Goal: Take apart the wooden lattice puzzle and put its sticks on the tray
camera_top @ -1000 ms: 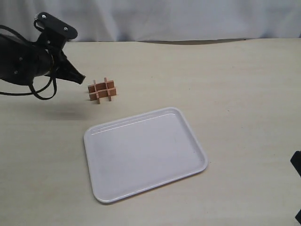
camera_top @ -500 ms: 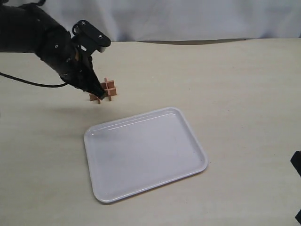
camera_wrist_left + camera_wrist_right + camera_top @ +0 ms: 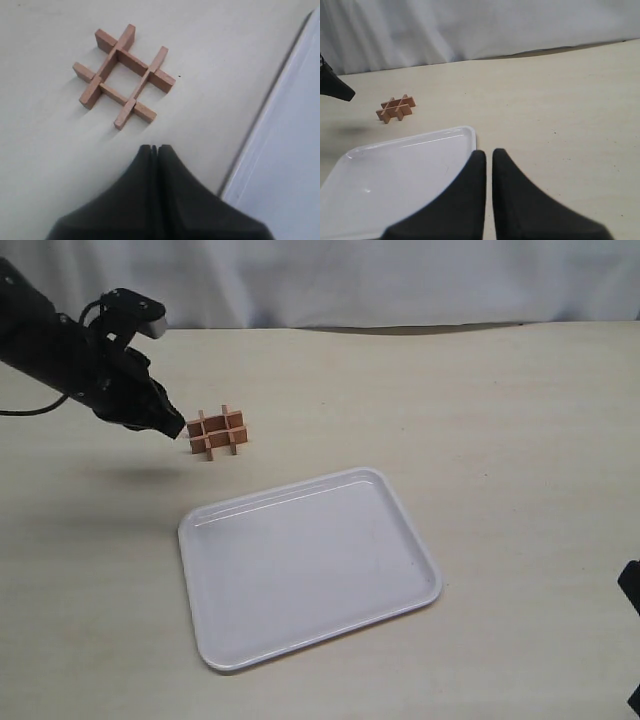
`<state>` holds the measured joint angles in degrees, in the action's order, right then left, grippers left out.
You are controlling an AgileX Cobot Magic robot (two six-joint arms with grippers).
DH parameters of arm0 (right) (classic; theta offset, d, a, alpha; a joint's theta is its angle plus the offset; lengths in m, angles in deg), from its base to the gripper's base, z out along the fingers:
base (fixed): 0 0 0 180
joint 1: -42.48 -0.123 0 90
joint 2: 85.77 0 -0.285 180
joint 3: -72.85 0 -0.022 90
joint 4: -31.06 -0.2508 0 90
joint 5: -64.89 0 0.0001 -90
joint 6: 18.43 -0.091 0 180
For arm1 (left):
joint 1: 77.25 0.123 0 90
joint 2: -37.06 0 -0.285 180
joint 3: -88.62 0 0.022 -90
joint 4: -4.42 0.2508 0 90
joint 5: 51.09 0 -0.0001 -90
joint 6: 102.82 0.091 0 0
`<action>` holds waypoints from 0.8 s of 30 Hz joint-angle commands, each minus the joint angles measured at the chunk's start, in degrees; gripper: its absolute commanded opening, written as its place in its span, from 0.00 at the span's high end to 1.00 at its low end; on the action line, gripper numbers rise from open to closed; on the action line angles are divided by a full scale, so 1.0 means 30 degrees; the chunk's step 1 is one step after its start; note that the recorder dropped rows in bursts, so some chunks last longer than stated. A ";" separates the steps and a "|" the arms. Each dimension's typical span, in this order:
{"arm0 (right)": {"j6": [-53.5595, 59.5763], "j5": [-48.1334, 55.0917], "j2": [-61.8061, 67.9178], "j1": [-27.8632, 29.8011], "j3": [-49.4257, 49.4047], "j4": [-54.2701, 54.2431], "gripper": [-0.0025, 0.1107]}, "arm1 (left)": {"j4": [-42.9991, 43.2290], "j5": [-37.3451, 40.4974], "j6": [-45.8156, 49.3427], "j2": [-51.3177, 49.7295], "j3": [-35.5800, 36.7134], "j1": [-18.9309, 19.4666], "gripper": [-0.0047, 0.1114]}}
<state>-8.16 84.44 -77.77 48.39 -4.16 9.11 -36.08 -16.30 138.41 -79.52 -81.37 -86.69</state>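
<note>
— Where does the wooden lattice puzzle (image 3: 216,431) sit?
— Assembled on the table (image 3: 500,440), just beyond the far-left corner of the white tray (image 3: 300,570), clear of its rim.

— And the tools?
— Left tool (image 3: 178,427) hangs just beside the puzzle, jaws closed, empty. Right tool (image 3: 489,156), near the tray, shows only a thin slit between its fingers, holding nothing.

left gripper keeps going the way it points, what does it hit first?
Most likely the wooden lattice puzzle, directly ahead of the shut left gripper; bare table between them. Height is unclear, so it might meet the table first.
</note>
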 commanded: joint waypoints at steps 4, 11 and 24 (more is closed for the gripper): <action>0.0136 0.0024 -0.0073 0.0001 -0.0070 0.0133 0.94 | -0.1214 -0.0546 0.3233 -0.2358 0.0190 0.0472 0.96; 0.0136 0.0024 -0.0073 0.0001 -0.0070 0.0133 0.94 | -0.1350 -0.1971 0.3242 -0.2851 0.0030 0.0472 0.96; 0.0136 0.0024 -0.0073 0.0001 -0.0070 0.0133 0.94 | -0.2103 -0.2594 0.3789 -0.2779 0.0034 0.0472 0.49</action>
<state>-8.16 84.44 -77.77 48.39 -4.16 9.11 -40.53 -22.97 148.39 -88.36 -80.92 -85.26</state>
